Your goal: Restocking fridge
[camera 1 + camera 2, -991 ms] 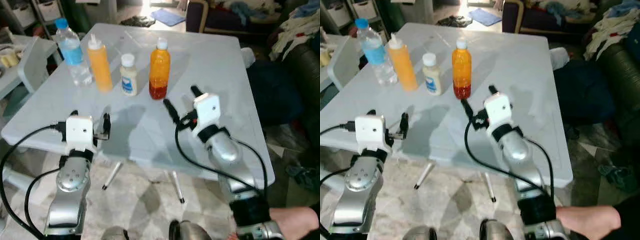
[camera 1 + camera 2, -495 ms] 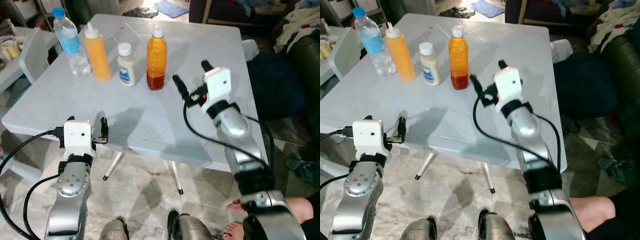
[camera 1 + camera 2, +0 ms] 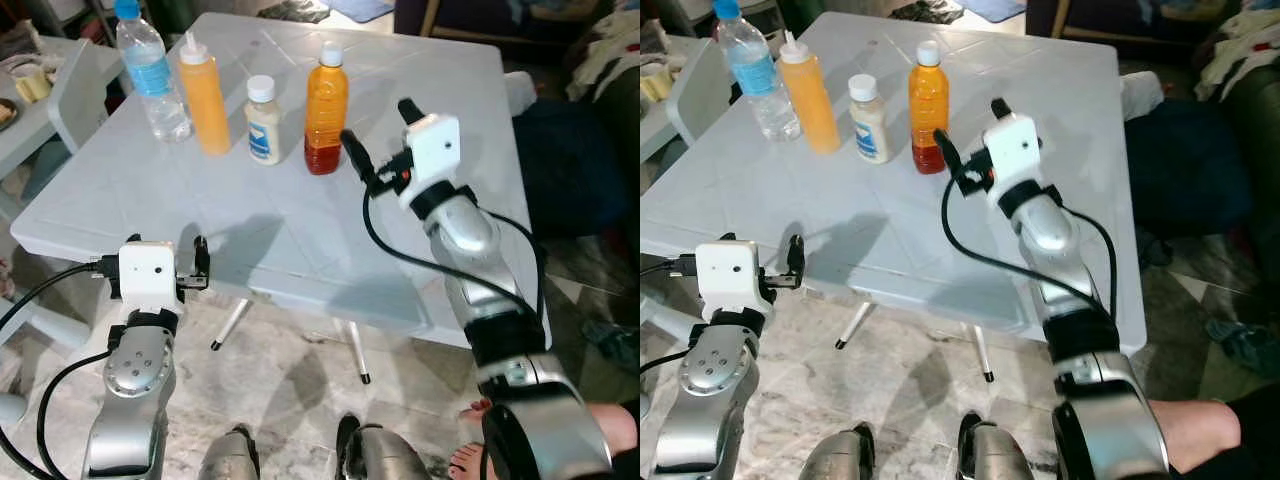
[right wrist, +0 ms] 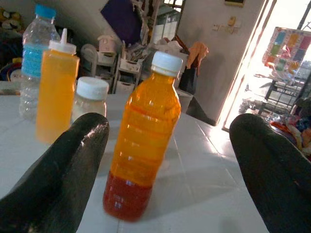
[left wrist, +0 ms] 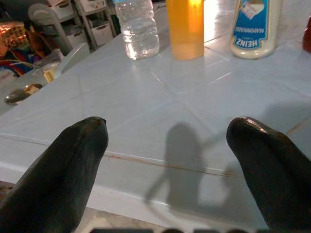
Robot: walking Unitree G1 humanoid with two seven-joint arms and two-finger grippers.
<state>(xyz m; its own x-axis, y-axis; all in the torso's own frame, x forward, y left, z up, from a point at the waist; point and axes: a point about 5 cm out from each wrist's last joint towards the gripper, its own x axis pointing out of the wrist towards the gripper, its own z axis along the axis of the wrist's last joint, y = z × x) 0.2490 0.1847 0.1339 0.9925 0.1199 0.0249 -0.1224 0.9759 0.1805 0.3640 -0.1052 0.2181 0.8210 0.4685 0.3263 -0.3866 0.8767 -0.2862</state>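
White tiled table (image 3: 300, 215) stretches before me, with four bottles standing in a row at its far side. My right gripper (image 3: 375, 140) hovers spread just beside the orange juice bottle (image 3: 325, 108), not touching it. My left gripper (image 3: 197, 262) hangs open at the table's near edge, well apart from the mayonnaise jar (image 3: 263, 132).

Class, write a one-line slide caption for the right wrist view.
Open right pincer lined up on an upright orange drink bottle on the white table.
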